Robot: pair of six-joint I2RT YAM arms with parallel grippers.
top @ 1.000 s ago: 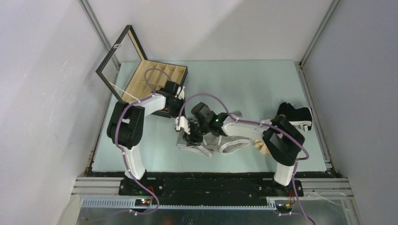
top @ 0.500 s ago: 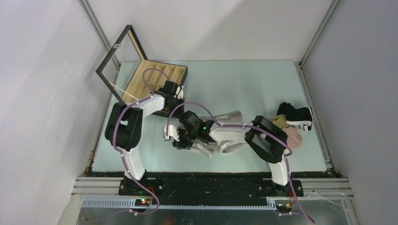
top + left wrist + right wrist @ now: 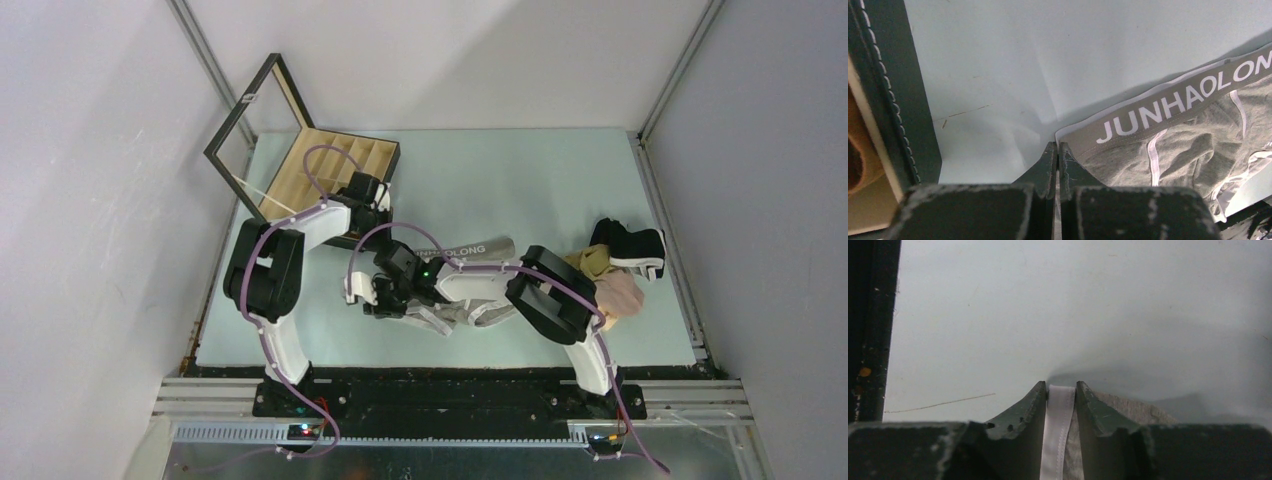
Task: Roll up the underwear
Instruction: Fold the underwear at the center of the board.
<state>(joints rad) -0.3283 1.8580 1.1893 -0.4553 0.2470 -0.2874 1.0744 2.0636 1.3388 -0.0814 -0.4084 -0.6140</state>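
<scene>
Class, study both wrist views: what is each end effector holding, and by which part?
The right end effector grips the grey underwear by its white trim band. The left end effector is shut, holding the underwear's waistband corner.

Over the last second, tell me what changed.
The right gripper swept left along the grey underwear to its left edge; white trim sits between its fingers. That uncovered the beige pair and pink pair on the right. The left gripper stayed shut beside the box; the black underwear did not move.

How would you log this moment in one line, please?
left gripper: shut at waistband of grey cloth underwear | right gripper: pinching its white trim | garment: unrolled
</scene>
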